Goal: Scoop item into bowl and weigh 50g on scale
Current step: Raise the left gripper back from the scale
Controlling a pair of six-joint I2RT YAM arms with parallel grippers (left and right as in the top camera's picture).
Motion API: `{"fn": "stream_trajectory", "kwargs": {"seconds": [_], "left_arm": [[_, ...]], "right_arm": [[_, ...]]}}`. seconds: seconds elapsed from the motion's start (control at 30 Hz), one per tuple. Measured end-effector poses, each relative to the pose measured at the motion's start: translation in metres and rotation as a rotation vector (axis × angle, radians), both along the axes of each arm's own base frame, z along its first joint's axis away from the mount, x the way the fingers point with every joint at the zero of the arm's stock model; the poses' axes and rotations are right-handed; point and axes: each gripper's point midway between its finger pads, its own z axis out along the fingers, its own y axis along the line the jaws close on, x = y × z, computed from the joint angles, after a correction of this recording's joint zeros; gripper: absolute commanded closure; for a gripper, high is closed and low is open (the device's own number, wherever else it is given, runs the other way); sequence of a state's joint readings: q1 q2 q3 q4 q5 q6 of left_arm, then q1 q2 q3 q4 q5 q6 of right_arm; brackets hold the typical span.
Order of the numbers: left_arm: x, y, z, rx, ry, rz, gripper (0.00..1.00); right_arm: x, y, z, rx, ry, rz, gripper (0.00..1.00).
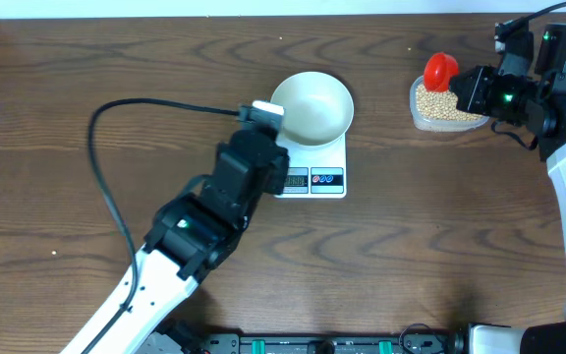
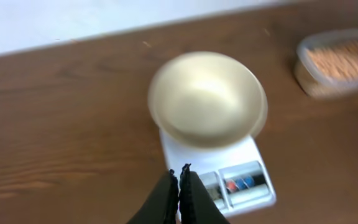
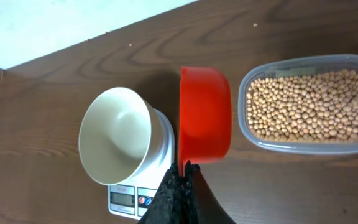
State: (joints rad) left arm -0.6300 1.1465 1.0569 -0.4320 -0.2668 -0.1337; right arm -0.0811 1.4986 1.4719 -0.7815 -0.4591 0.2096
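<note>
Risks: left hand (image 2: 180, 170), pinched shut and empty, hangs over the front-left of the scale (image 1: 330, 155) by the display. A dip would press the scale and spoil the reading, or nudge the empty bowl (image 1: 312, 106) sitting on it at the hand's 2 o'clock. Hauling the red scoop (image 3: 205, 115) toward 9 o'clock could shed beans (image 3: 309, 106) onto the tabletop (image 1: 411, 256); an overfull scoop overshoots.

Pose: left arm reaches in from 7 o'clock, wrist angled down. Right hand (image 3: 184, 167) is clamped on the scoop's handle, scoop on its side, over the clear tub (image 3: 303, 149) at the bowl's 3 o'clock. All visible beans are in the tub.
</note>
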Motion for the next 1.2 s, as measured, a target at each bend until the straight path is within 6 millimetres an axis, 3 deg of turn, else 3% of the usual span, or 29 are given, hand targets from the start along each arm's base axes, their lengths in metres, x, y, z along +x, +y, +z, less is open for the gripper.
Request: {"fn": "stream_trajectory", "kwargs": {"seconds": [0.23, 0.43, 0.63, 0.87, 1.2], "left_arm": [[0.024, 0.024, 0.011, 0.005, -0.073, 0.124, 0.93], [0.047, 0.034, -0.005, 0.026, -0.063, 0.188, 0.93], [0.06, 0.033, -0.026, 0.032, -0.026, 0.215, 0.92], [0.062, 0.021, -0.04, 0.0, 0.023, 0.181, 0.93], [0.047, 0.007, -0.058, -0.022, 0.125, 0.089, 0.93]], "right_arm": [[0.003, -0.003, 0.002, -0.027, -0.022, 0.001, 0.99], [0.004, -0.006, 0.0, -0.056, -0.029, 0.002, 0.99], [0.001, -0.012, -0.006, -0.087, -0.003, -0.018, 0.99], [-0.004, -0.016, -0.012, -0.111, 0.03, -0.027, 0.99], [-0.018, -0.023, -0.025, -0.136, 0.101, -0.025, 0.99]]}}
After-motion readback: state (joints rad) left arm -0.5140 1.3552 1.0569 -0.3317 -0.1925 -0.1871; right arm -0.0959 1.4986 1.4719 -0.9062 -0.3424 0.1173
